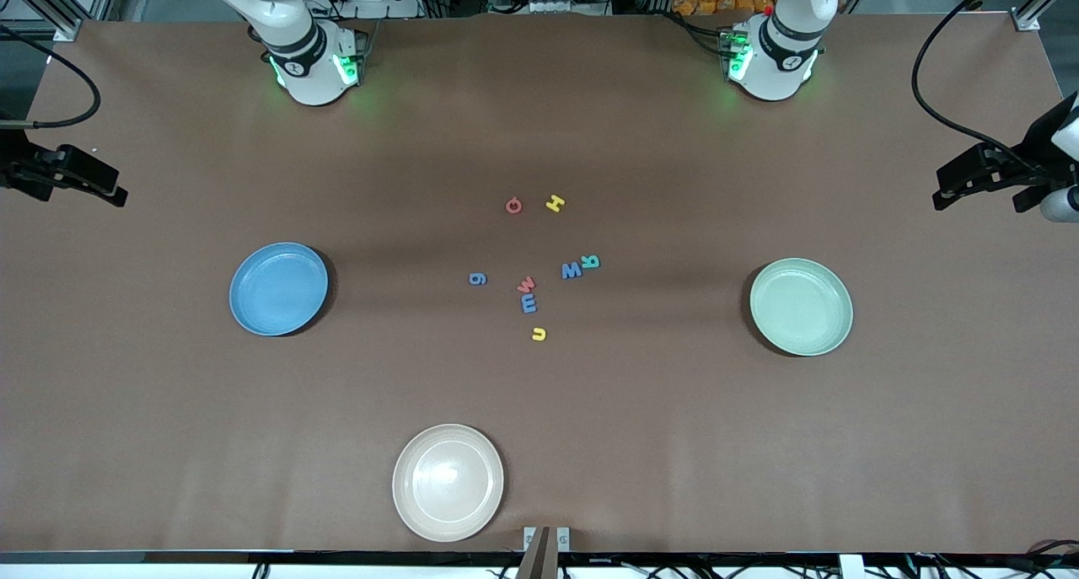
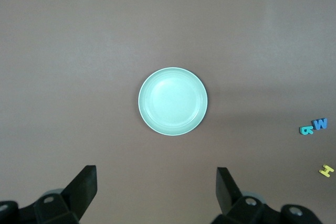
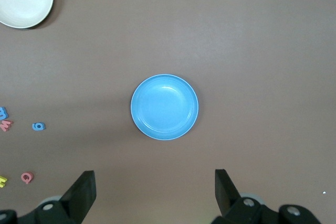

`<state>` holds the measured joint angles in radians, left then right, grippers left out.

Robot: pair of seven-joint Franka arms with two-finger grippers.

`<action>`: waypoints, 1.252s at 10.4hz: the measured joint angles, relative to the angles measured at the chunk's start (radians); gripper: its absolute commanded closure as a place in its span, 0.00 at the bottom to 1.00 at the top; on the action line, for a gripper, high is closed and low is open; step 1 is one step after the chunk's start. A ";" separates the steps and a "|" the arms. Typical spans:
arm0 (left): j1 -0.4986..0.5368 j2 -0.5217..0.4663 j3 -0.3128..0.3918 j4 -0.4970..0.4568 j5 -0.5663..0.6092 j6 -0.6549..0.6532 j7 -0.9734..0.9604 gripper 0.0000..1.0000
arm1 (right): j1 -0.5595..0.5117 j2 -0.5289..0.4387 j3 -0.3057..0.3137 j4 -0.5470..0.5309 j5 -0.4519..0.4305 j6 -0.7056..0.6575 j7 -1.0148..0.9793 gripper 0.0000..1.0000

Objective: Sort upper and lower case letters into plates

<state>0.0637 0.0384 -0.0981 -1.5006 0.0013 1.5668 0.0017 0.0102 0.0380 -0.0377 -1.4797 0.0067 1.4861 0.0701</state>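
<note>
Matte brown table (image 1: 169,436), glossy round plates (image 1: 279,289), flat letters (image 1: 528,297)

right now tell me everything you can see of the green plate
The green plate is round, shallow and pale mint, with a raised rim and a smooth, plastic-looking surface. It lies flat and empty on the brown table toward the left arm's end, apart from the letters. Nothing touches it; the open left gripper is over it.
</note>
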 measured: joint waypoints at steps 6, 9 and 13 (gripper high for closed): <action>-0.001 0.009 0.000 0.000 0.004 -0.006 0.036 0.00 | 0.000 -0.003 0.001 -0.024 0.001 0.035 0.000 0.00; -0.054 0.033 -0.007 -0.030 0.004 -0.005 0.071 0.00 | 0.011 0.001 0.006 -0.040 0.022 0.054 0.015 0.00; -0.092 0.062 -0.118 -0.151 0.004 0.134 0.083 0.00 | 0.136 0.088 0.015 -0.065 0.052 0.123 0.307 0.00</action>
<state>-0.0281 0.1002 -0.2158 -1.6520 0.0054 1.7009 0.0844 0.1462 0.1258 -0.0229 -1.5449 0.0590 1.6090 0.3775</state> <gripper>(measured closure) 0.000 0.000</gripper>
